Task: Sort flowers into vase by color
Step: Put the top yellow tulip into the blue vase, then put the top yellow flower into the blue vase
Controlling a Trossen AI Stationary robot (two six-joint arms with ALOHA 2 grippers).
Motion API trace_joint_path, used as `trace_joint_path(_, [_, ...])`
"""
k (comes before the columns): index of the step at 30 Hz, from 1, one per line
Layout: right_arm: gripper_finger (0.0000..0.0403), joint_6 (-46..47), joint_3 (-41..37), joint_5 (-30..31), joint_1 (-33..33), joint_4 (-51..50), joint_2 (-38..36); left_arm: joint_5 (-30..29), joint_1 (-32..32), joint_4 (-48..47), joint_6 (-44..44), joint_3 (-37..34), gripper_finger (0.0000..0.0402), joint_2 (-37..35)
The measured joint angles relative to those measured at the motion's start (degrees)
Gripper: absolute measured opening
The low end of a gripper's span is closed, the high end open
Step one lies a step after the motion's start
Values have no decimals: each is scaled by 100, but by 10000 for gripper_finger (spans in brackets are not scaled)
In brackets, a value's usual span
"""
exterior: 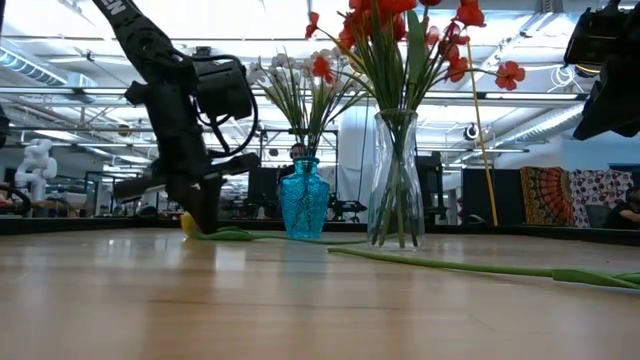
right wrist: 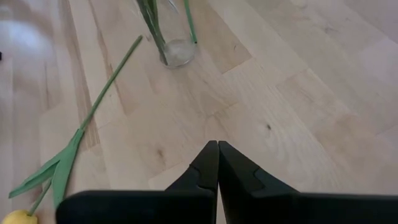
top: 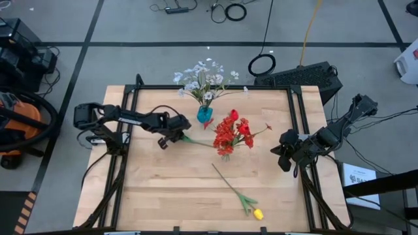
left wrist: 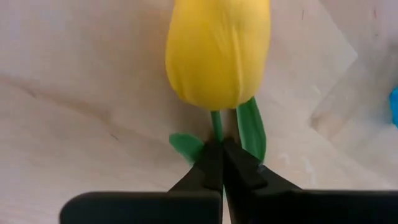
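Left claw clamped on yellow tulip stem, low on bench; right claw closed, empty, far right.

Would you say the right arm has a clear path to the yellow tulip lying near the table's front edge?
Probably yes: bare wood lies between the shut right gripper and that yellow tulip, and the clear vase stands off to the side.

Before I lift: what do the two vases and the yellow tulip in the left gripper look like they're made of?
Clear vase: glass or clear plastic; stems show through it.
Blue vase: translucent, faceted and glossy, probably glass.
Yellow tulip, pinched at the stem by the left gripper: smooth matte bloom, stem and leaves evenly green, so likely plastic or coated fabric, artificial.
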Motion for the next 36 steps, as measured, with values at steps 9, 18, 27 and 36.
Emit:
trace_joint_path(9, [0, -58, 0, 0, 0, -2, 2, -659, 49, -740, 1442, -31, 2, -1010])
trace_joint_path(18, [0, 181, 0, -4, 0, 2, 2, -1468, 38, -732, 2634, -17, 1, -2578])
trace_joint_path(27, [0, 914, 0, 25, 0, 16, 55, -1604, 47, -687, 2874, -10, 13, -2860])
trace_joint_path(36, [0, 1515, 1, 398, 0, 111, 351, -1477, 41, -595, 3416, -6, 78, -2382])
